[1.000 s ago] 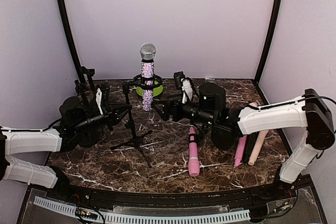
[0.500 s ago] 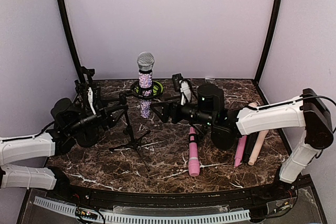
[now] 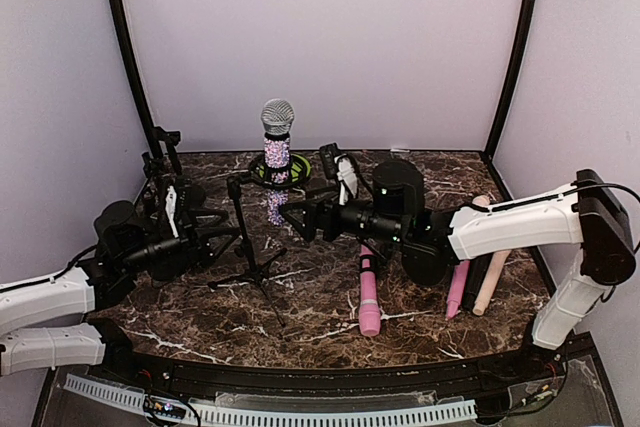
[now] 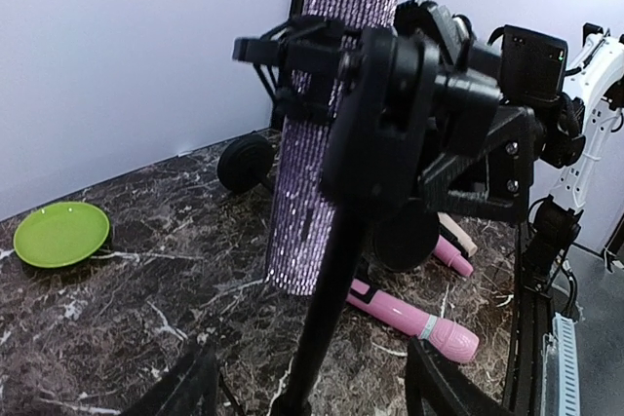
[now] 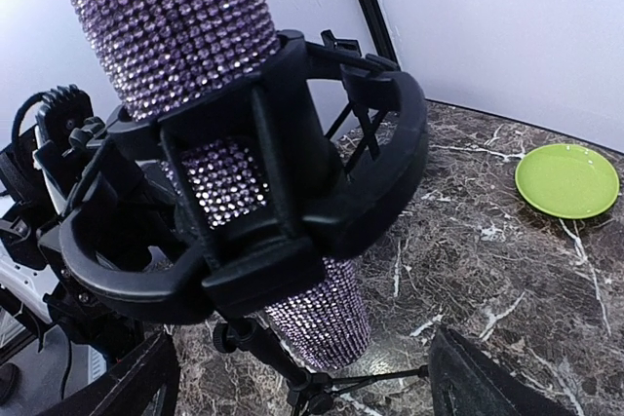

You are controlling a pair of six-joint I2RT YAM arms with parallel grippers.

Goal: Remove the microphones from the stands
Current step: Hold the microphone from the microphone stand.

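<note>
The microphone (image 3: 277, 152), purple rhinestones with a silver mesh head, stands upright in the black ring holder (image 3: 281, 171) of the tripod stand (image 3: 248, 239). My left gripper (image 3: 218, 230) is open at the stand's pole from the left. In the left wrist view the pole (image 4: 336, 270) rises between the spread fingers (image 4: 187, 389) without touching them. My right gripper (image 3: 302, 187) is open at the holder from the right. The right wrist view has the microphone (image 5: 185, 36) and holder (image 5: 292, 192) close up above the open gripper (image 5: 307, 387).
A pink microphone (image 3: 368, 292) lies on the marble table right of the tripod legs. Pink, black and beige microphones (image 3: 475, 282) lie at the right edge. A green plate (image 3: 299, 171) sits behind the stand, and a second black stand (image 3: 160, 162) at the back left.
My left gripper has opened, let go of the stand's pole and drawn back left. The microphone and stand have sunk and shifted slightly left. The right gripper has moved a little left, still open.
</note>
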